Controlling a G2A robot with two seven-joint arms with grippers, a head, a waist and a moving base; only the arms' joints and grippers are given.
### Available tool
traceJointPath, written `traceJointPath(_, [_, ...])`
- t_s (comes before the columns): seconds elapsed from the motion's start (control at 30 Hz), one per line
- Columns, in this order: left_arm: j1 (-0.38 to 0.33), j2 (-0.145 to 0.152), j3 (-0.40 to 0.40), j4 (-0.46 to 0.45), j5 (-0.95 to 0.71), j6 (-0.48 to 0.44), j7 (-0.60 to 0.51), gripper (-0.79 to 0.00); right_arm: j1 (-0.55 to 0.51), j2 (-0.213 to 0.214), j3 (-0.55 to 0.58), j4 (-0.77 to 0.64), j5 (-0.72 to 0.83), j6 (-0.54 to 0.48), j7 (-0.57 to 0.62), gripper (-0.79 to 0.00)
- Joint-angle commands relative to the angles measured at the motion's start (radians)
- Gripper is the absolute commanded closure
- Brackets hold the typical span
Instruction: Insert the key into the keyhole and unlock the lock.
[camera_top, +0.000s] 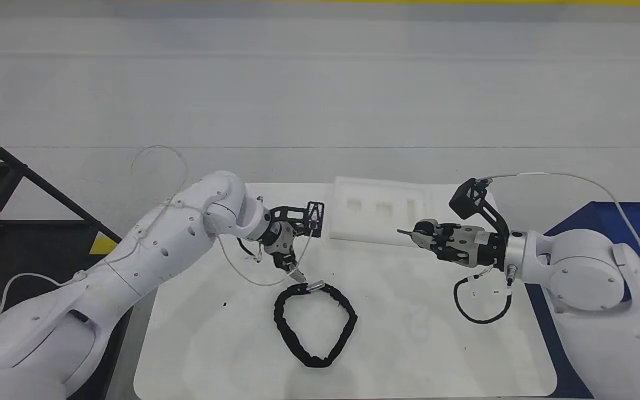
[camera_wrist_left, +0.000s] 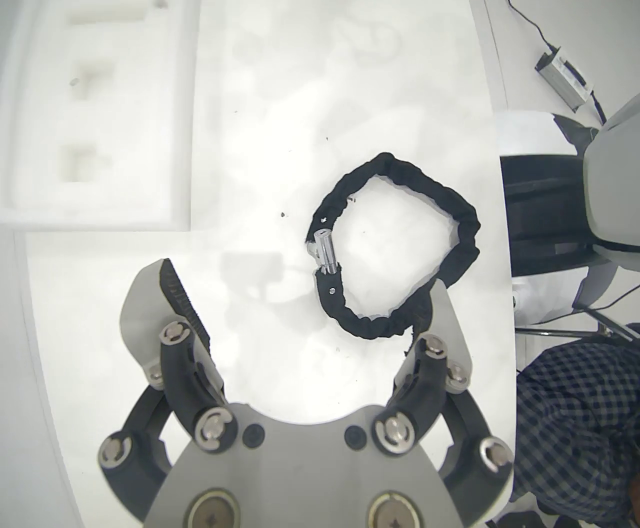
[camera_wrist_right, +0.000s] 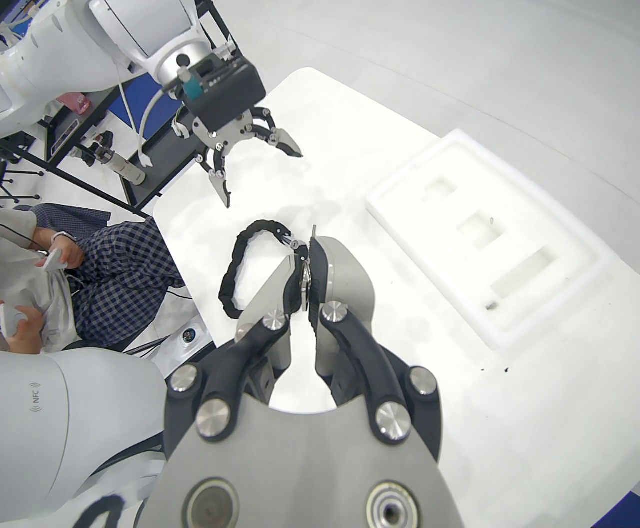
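On the table (camera_top: 450, 340) lies one lock (camera_wrist_left: 400, 169); right gripper (camera_wrist_right: 303, 255) holds one key (camera_wrist_right: 305, 279).

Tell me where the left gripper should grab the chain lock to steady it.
Probably the silver cylinder, pinched across its round sides from above. It lies flat on the table with the keyhole in one end face, which must stay clear.

- Top view: from above the arms, looking down on the whole table (camera_top: 450, 350).
- Left wrist view: just behind the left gripper (camera_wrist_left: 300, 275), facing down onto the chain lock (camera_wrist_left: 450, 210).
- Right wrist view: behind the right gripper (camera_wrist_right: 304, 250), angled across the table.
- Shared by all three: chain lock, foam tray (camera_top: 370, 188).
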Motion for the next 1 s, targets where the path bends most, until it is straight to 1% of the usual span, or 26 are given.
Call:
traceJointPath(0.0, [-0.006,-0.005,0.039,-0.006,0.041,0.000,0.000,-0.785,0.000,0.000,0.000,0.000,0.000,0.000,0.000,0.000])
traceJointPath(0.2, [-0.041,-0.016,0.114,-0.021,0.103,0.000,0.000,-0.785,0.000,0.000,0.000,0.000,0.000,0.000,0.000,0.000])
traceJointPath(0.8, [-0.041,-0.016,0.114,-0.021,0.103,0.000,0.000,-0.785,0.000,0.000,0.000,0.000,0.000,0.000,0.000,0.000])
traceJointPath(0.87, [-0.026,-0.016,0.107,-0.030,0.107,0.019,0.035,-0.785,0.000,0.000,0.000,0.000,0.000,0.000,0.000,0.000])
traceJointPath(0.97, [0.009,-0.012,0.081,-0.032,0.156,0.032,0.144,-0.785,0.000,0.000,0.000,0.000,0.000,0.000,0.000,0.000])
